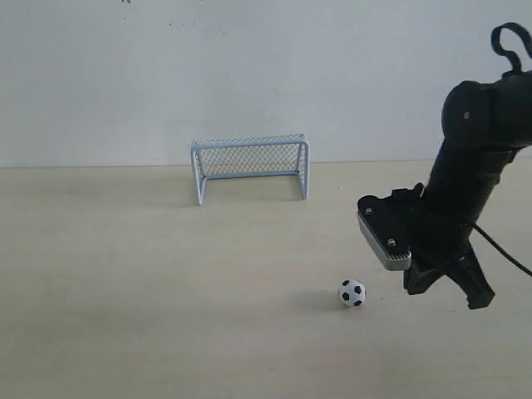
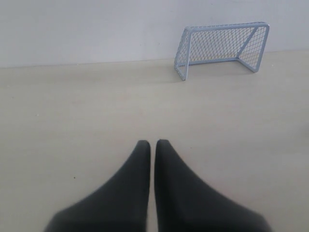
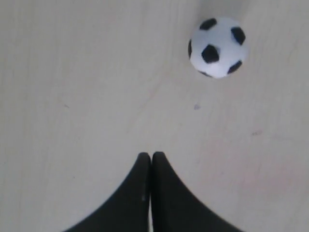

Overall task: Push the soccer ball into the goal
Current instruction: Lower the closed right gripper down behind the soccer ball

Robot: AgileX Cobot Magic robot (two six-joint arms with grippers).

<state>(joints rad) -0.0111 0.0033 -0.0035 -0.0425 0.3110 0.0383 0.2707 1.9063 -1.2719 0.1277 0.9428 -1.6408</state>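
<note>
The soccer ball (image 1: 352,293) (image 3: 217,47), small and white with black patches, rests on the pale table in front of and to the right of the goal. The goal (image 1: 249,162) (image 2: 221,46), a pale blue frame with mesh netting, stands at the back against the wall with its mouth facing forward. My right gripper (image 1: 413,288) (image 3: 151,154) is shut and empty. It hangs low over the table to the right of the ball, a short gap away. My left gripper (image 2: 153,142) is shut with nothing in it and points toward the goal from a distance. The exterior view does not show it.
A plain white wall runs behind the goal. The right arm (image 1: 478,141) with its wrist camera (image 1: 384,239) fills the right side of the exterior view. Bare tabletop (image 1: 166,274) lies between ball and goal.
</note>
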